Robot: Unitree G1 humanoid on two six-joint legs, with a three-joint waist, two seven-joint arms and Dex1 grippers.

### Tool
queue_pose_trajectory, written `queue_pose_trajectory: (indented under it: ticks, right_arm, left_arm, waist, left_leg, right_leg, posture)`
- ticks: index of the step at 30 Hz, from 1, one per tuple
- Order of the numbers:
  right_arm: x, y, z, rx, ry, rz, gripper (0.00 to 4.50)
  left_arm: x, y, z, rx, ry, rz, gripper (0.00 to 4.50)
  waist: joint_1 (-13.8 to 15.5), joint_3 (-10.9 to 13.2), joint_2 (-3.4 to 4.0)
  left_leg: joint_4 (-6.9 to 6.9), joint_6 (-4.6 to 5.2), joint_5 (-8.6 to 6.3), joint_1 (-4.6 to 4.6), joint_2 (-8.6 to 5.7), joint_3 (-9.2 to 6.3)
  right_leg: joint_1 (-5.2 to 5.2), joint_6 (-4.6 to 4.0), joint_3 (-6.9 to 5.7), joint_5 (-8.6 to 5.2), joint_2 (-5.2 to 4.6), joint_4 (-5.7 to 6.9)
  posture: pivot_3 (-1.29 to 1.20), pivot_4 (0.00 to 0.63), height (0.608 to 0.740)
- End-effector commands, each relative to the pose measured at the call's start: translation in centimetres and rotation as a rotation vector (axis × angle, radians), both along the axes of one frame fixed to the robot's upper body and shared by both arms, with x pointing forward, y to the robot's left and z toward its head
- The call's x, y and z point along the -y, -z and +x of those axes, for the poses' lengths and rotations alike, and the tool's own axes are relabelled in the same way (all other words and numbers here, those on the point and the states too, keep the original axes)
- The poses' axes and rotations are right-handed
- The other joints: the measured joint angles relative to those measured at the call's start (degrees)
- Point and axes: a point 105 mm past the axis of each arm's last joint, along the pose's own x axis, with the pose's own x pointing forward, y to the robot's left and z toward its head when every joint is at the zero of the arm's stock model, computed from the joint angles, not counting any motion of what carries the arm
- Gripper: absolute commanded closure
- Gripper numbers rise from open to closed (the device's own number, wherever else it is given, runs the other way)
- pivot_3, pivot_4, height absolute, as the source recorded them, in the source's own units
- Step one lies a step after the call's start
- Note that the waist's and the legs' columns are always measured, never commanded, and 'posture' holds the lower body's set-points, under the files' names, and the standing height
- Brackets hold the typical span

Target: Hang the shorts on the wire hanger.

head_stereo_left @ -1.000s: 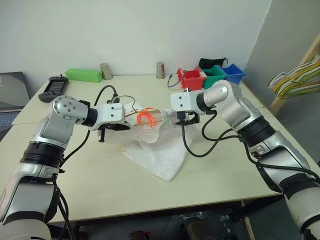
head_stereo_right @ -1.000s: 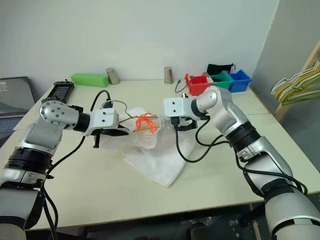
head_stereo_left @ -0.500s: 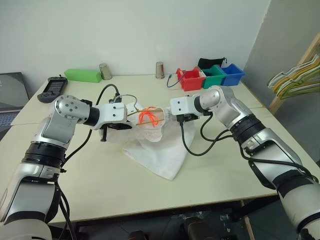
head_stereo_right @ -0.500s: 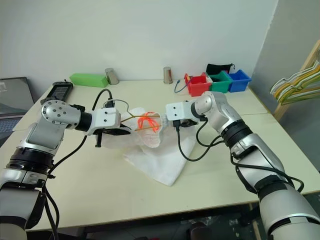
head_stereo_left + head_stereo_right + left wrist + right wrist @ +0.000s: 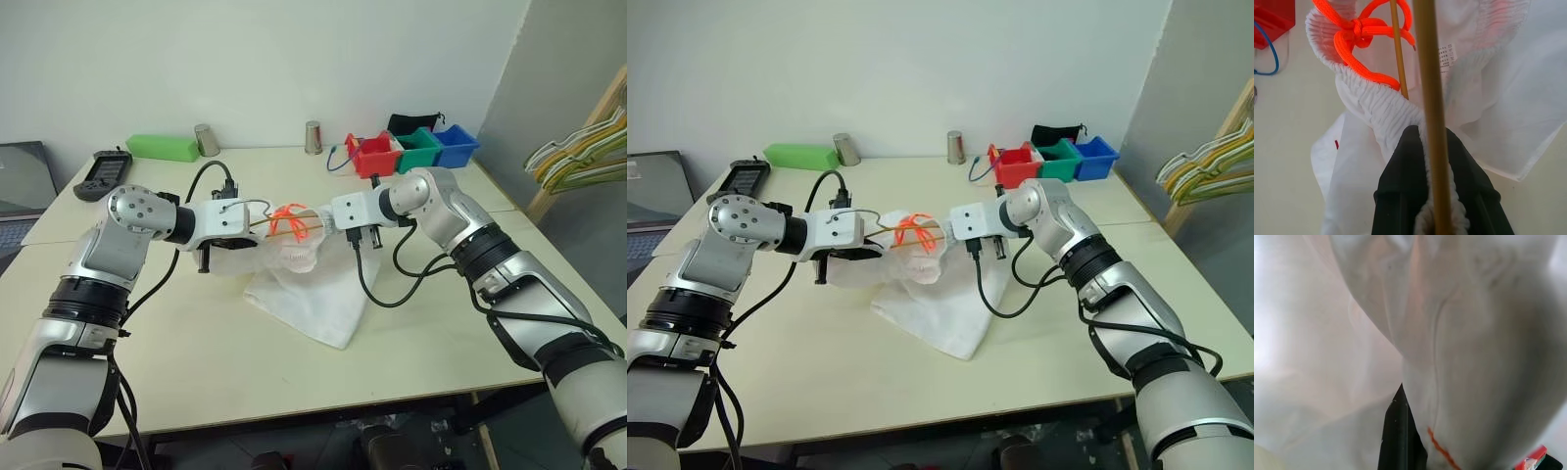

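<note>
now clamped on the shorts (image 5: 304, 284) beside the wire hanger (image 5: 279, 223), right end effector (image 5: 345, 219); left end effector (image 5: 1432, 161) pinching waistband and wire above counter (image 5: 411, 333); could slip free if tugged.

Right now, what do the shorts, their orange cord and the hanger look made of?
The shorts: thin white woven fabric, matte, wrinkled, semi-sheer, with a gathered elastic waistband.
The orange cord: braided textile drawstring, knotted.
The wire hanger: thin stiff rod, probably coated metal wire, smooth yellow-orange.

White wrinkled shorts (image 5: 304, 294) drape from the yellow-orange wire hanger (image 5: 1429, 98), hem on table.
</note>
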Motion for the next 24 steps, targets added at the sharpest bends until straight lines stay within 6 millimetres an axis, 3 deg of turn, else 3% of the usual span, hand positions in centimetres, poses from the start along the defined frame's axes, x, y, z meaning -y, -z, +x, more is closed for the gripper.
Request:
queue_pose_trajectory:
  ticks: [1, 3, 5, 8, 13, 18, 24]
  right_arm:
    - [-1.2, -2.6, -0.1, 0.083, -0.041, 0.026, 4.46]
    - [-1.2, -2.4, -0.2, 0.071, -0.038, 0.028, 4.46]
    - [-1.2, -2.3, -0.1, 0.072, -0.026, 0.040, 4.50]
    - [-1.1, -2.2, 0.0, 0.066, -0.014, 0.056, 4.50]
    - [-0.8, -1.6, -0.1, -0.022, 0.048, 0.153, 4.50]
    - [-0.4, -1.1, -0.6, -0.118, 0.098, 0.247, 4.50]
    - [-0.3, -1.5, -1.2, -0.146, 0.098, 0.299, 4.50]
  left_arm:
    - [0.9, -1.0, 0.2, 0.042, 0.036, 0.011, 4.46]
    - [1.0, -1.0, 0.2, 0.046, 0.044, 0.008, 4.46]
    - [1.3, -1.5, 0.3, 0.054, 0.049, -0.033, 3.79]
    - [1.4, -2.0, 0.1, 0.046, 0.061, -0.049, 3.11]
    - [0.7, -4.4, -0.4, 0.077, 0.063, -0.113, 2.03]
    - [-0.6, -5.6, -1.6, 0.069, 0.060, -0.127, 1.14]
    - [-2.5, -6.4, -1.3, 0.103, -0.019, -0.138, 0.04]
  waist:
    - [0.00, 0.00, 0.00]
    - [-0.01, 0.00, 0.00]
    - [0.00, 0.00, 0.00]
    - [0.00, 0.00, 0.00]
    - [0.03, 0.00, 0.00]
    - [0.04, 0.00, 0.01]
    - [0.76, 0.00, 0.00]
  left_leg:
    - [0.00, 0.00, 0.00, 0.00, 0.00, 0.00]
    - [0.00, 0.00, 0.00, 0.00, 0.00, 0.00]
    - [0.00, 0.00, 0.00, 0.00, 0.00, 0.00]
    - [0.00, 0.00, 0.00, 0.00, 0.00, 0.00]
    - [0.00, 0.00, 0.00, 0.00, 0.00, -0.01]
    - [0.00, 0.00, 0.00, 0.00, 0.01, -0.03]
    - [0.01, 0.00, 0.00, 0.01, 0.00, -0.03]
  right_leg:
    - [0.00, 0.00, 0.00, 0.00, 0.00, 0.00]
    - [0.00, 0.00, 0.00, 0.00, 0.00, 0.00]
    - [0.00, 0.00, 0.00, 0.00, 0.00, 0.00]
    - [0.00, 0.00, 0.00, 0.00, 0.00, 0.00]
    - [0.00, 0.00, 0.00, 0.00, 0.00, 0.01]
    - [0.00, 0.00, 0.00, 0.00, 0.00, 0.01]
    - [0.01, 0.00, -0.02, 0.00, 0.00, 0.01]
  posture:
    - [-0.06, 0.000, 0.740]
    - [-0.06, 0.000, 0.740]
    - [-0.06, 0.000, 0.740]
    - [-0.06, 0.000, 0.740]
    - [-0.04, 0.000, 0.740]
    - [-0.02, 0.000, 0.740]
    - [-0.01, 0.000, 0.740]
